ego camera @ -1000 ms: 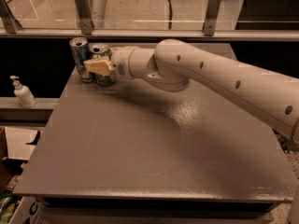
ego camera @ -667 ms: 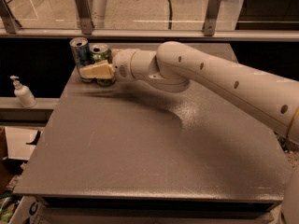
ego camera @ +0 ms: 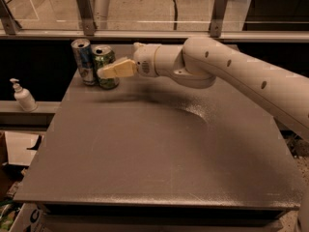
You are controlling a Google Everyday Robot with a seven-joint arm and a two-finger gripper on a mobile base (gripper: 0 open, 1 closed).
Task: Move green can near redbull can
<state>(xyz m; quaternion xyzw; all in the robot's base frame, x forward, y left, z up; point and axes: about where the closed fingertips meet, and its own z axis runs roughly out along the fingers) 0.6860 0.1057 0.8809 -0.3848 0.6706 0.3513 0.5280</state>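
The green can [ego camera: 103, 57] stands upright at the back left of the grey table [ego camera: 159, 149]. It is right beside the redbull can [ego camera: 83, 62], on that can's right, and almost touching it. My gripper [ego camera: 104, 69] reaches in from the right at the green can's mid height. Its near cream finger [ego camera: 118, 70] crosses the front of the can and hides the can's middle band. The jaws stand apart around the can, which rests on the table. The white arm [ego camera: 227, 74] stretches back to the right edge.
A white pump bottle [ego camera: 22, 96] stands on a lower ledge left of the table. A glass railing with metal posts [ego camera: 86, 11] runs behind the table. The table's left edge lies close to the cans.
The gripper has opened further, from a mostly open stance at the green can to a flatter, spread stance. The can stays standing next to the redbull can.
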